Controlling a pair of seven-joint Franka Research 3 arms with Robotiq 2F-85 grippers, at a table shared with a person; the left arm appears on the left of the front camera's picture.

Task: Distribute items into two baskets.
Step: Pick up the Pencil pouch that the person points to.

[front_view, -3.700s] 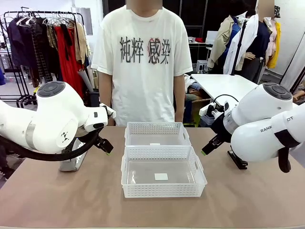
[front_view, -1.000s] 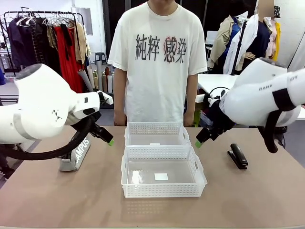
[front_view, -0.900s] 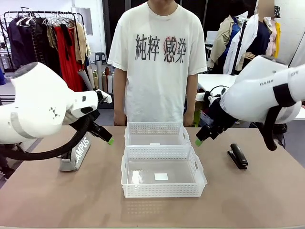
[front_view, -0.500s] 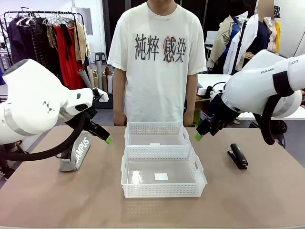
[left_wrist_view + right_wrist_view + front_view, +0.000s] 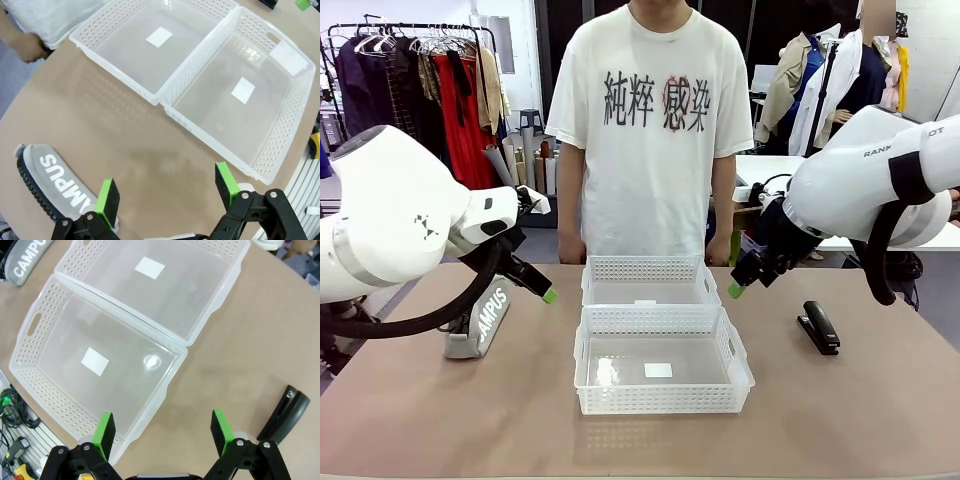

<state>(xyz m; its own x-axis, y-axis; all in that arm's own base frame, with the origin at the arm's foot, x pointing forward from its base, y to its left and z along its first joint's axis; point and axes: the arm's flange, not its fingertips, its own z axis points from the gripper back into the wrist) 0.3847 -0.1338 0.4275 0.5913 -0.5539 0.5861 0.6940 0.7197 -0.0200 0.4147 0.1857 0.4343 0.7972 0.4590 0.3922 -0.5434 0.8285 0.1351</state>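
Baskets: the near basket (image 5: pixel 660 398) and the far basket (image 5: pixel 645 268) stand in the middle of the table (image 5: pixel 860 420), one behind the other, with their long sides touching.
Basket floors: each one has a small white sticker (image 5: pixel 658 370) on its clear bottom.
Pouch: the grey pouch (image 5: pixel 485 318) with white "CAMPUS" letters is on the table at the robot's left side, apart from both baskets. In the front view it seems to stand on its long edge and to lean a little.
Stapler: the black stapler (image 5: pixel 819 327) lies on the table at the robot's right side, well apart from the baskets.
Left gripper: the left gripper (image 5: pixel 166 189) hangs above the table between the pouch and the baskets. Its green-padded fingers are spread wide and nothing is between them.
Right gripper: the right gripper (image 5: pixel 162 427) hangs above the table near the right end of the baskets, with the stapler off to its side. Its fingers are also spread wide and hold nothing.
Person: a person (image 5: pixel 650 150) in a white T-shirt stands at the far side of the table, directly behind the far basket.
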